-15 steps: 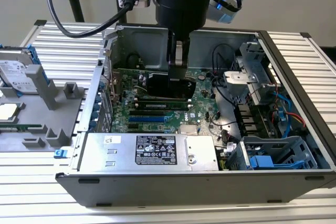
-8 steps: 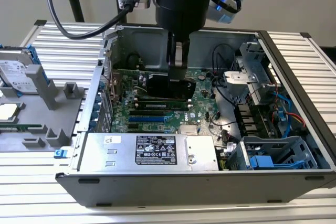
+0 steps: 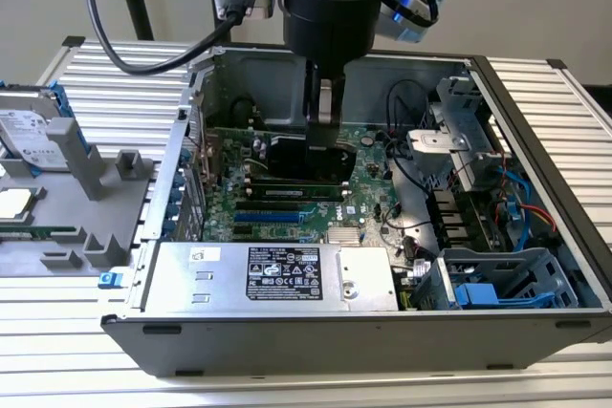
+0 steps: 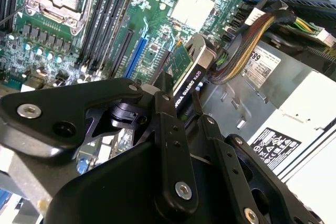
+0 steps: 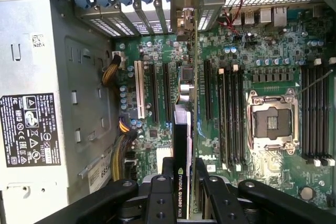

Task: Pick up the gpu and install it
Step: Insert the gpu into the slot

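The gpu stands on edge inside the open computer case, with my gripper shut on its upper edge. It sits low over the green motherboard, in line with the long expansion slots. Its metal bracket reaches the rear slot openings. In the second wrist view the gpu shows a green face and a black labelled face between my fingers. In the exterior view the gripper comes straight down onto the dark gpu. I cannot tell whether the card's edge is seated in a slot.
A silver power supply lies along the case's near side. A drive cage and loose cables fill the exterior view's right. The bare processor socket is beside the memory slots. A grey fixture with a hard drive stands outside, left.
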Controlling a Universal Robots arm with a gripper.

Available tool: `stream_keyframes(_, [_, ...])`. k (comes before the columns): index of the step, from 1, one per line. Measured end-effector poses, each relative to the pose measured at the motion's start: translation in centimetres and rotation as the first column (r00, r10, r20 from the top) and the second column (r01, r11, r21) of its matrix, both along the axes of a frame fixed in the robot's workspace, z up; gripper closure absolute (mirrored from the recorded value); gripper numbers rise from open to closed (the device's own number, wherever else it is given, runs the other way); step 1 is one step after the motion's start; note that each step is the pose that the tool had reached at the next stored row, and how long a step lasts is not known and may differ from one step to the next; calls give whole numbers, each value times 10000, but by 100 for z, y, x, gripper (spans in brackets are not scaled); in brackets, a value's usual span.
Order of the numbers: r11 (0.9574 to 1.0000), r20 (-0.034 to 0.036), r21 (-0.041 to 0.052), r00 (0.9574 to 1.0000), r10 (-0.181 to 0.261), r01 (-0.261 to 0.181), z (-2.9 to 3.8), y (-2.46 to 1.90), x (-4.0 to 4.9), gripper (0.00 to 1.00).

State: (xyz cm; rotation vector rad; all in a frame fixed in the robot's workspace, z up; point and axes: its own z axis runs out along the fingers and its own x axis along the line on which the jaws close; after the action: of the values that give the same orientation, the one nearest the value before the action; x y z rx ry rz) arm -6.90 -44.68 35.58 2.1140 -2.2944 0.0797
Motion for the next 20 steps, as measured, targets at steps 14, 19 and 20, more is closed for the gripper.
stream_keyframes(14, [10000, 0, -6, 10000, 2, -2, -40, 0, 0, 100])
stream_keyframes(19, [10000, 0, -9, 10000, 1, -1, -56, 0, 1, 100])
stream_keyframes(20, [10000, 0, -9, 10000, 1, -1, -59, 0, 0, 100])
